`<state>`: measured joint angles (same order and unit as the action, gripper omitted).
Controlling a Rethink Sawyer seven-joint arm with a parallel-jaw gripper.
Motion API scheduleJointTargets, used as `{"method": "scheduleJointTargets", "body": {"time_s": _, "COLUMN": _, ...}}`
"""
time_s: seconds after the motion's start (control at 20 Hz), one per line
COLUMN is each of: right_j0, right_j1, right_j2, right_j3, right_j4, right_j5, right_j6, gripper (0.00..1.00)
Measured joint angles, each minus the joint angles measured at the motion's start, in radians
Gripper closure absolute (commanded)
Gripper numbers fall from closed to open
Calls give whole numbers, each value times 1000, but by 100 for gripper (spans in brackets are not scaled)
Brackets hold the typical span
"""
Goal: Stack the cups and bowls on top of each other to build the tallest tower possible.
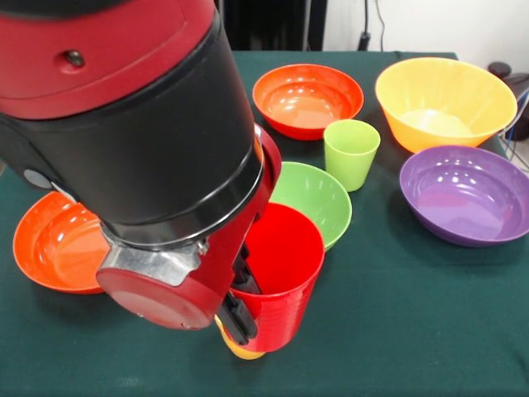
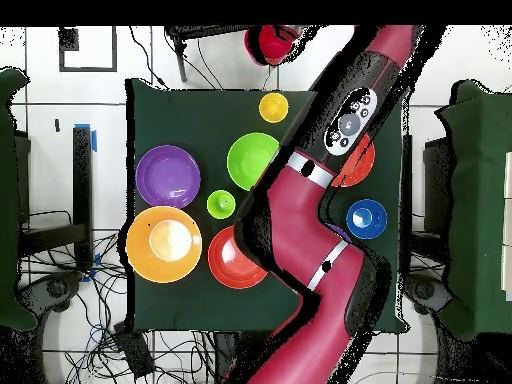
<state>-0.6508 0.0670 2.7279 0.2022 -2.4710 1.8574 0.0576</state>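
We see a table (image 1: 397, 331) covered in dark green cloth, with bright plastic cups and bowls spread over it. In the front view a thick red and black arm (image 1: 140, 141) fills the left side and reaches down towards the near edge. At its end the black gripper (image 1: 241, 310) is clamped on the red cup (image 1: 281, 265). Its fingers (image 1: 235, 321) straddle the cup's left wall, one inside the rim and one outside. The red cup stands upright, mouth open to the top. The yellow cup (image 1: 241, 349) peeks out from the table behind it. Just behind the red cup sits the green bowl (image 1: 318, 198), and the green cup (image 1: 351, 153) stands upright just beyond that bowl. Further back is one red-orange bowl (image 1: 307, 99), with the large yellow bowl (image 1: 446, 101) to its right. The purple bowl (image 1: 467, 194) lies near the right edge, in front of the large yellow bowl. A second red-orange bowl (image 1: 54, 240) sits at the left, partly hidden behind the arm. In the overhead view the small blue bowl (image 2: 366, 218) rests alone just beside the arm, apart from the other pieces. All the bowls lie open side up, none inside another.
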Motion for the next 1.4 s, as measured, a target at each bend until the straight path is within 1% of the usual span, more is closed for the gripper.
{"method": "scheduleJointTargets", "body": {"time_s": 0.75, "right_j0": -5, "right_j1": 2, "right_j2": 6, "right_j3": 0, "right_j4": -17, "right_j5": 0, "right_j6": 0, "gripper": 100}}
{"method": "scheduleJointTargets", "body": {"time_s": 1.4, "right_j0": -32, "right_j1": 3, "right_j2": 6, "right_j3": 0, "right_j4": -17, "right_j5": 0, "right_j6": 0, "gripper": 100}}
